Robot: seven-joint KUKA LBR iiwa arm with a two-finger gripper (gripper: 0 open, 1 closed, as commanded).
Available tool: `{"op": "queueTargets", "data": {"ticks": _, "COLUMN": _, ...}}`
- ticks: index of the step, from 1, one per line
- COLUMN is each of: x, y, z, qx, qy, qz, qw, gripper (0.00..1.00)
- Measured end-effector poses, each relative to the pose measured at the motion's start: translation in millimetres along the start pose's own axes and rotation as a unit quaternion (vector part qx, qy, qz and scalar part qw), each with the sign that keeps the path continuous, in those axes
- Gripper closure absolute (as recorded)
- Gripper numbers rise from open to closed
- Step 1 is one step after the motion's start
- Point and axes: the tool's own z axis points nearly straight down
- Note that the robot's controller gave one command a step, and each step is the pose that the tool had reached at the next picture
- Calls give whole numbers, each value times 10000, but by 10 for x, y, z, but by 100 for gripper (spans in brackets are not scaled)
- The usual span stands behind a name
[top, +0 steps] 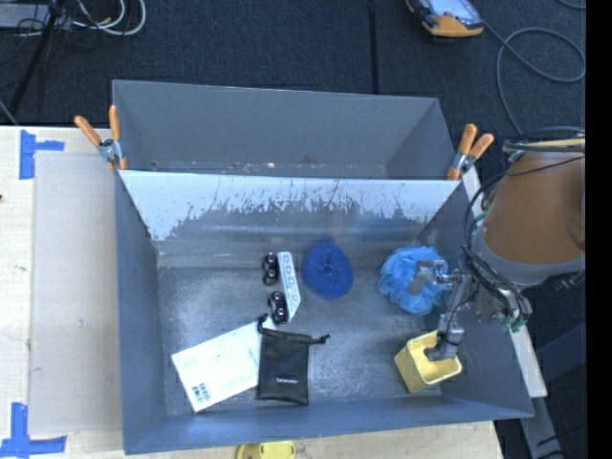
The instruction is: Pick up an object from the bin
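Note:
My gripper (445,344) hangs low in the bin's front right part, its tip right at the top edge of a yellow block (421,369) lying near the front wall. Whether it touches the block is unclear. Just behind the gripper, towards the back, sits a crumpled light blue piece (404,277), partly covered by the gripper's metal body.
A dark blue round puff (328,270) lies mid-bin. Left of it is a white strip with black ends (282,285). A black pouch (283,368) and a white card (218,364) rest near the front left. The arm's orange cover hangs over the right rim.

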Motion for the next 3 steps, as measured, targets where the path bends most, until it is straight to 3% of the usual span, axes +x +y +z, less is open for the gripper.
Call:
{"op": "queueTargets", "data": {"ticks": 1, "x": 133, "y": -61, "z": 380, "qx": 7, "qy": -37, "qz": -283, "qw": 9996, "gripper": 0}}
{"op": "queueTargets", "data": {"ticks": 2, "x": 125, "y": 54, "z": 1001, "qx": -4, "qy": 6, "qz": -1606, "qw": 9870, "gripper": 100}}
{"op": "queueTargets", "data": {"ticks": 3, "x": 125, "y": 54, "z": 1001, "qx": -3, "qy": 6, "qz": -1612, "qw": 9869, "gripper": 100}}
